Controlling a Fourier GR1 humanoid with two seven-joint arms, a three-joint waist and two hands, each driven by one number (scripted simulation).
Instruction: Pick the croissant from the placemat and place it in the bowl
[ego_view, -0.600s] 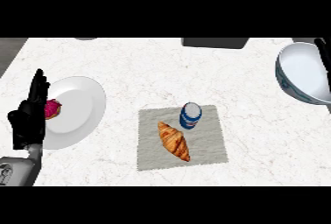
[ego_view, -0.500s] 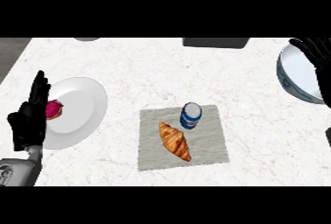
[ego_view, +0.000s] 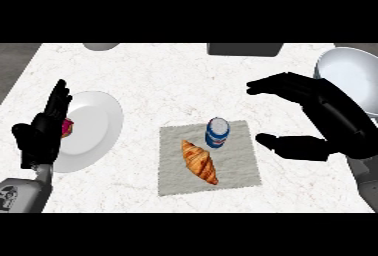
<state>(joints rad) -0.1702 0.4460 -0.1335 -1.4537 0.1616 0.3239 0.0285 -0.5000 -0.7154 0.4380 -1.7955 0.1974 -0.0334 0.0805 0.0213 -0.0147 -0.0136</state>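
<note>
Right hand (ego_view: 336, 120), newly in from the bowl (ego_view: 348, 62) side, spread and empty, seemingly above marbled counter (ego_view: 170, 85) beside placemat (ego_view: 244, 167).

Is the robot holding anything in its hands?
No, nothing. The right hand is open beside the placemat, the croissant lies untouched on it, and the left hand rests open by the plate.

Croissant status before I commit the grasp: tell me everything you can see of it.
The croissant is golden-brown with darker ridges, long, tapered at both ends. It lies flat and diagonal on the grey placemat, left of its centre. A blue-and-white can stands just right of its far end. No hand touches it: the open right hand hovers to the right, clear of it.
</note>
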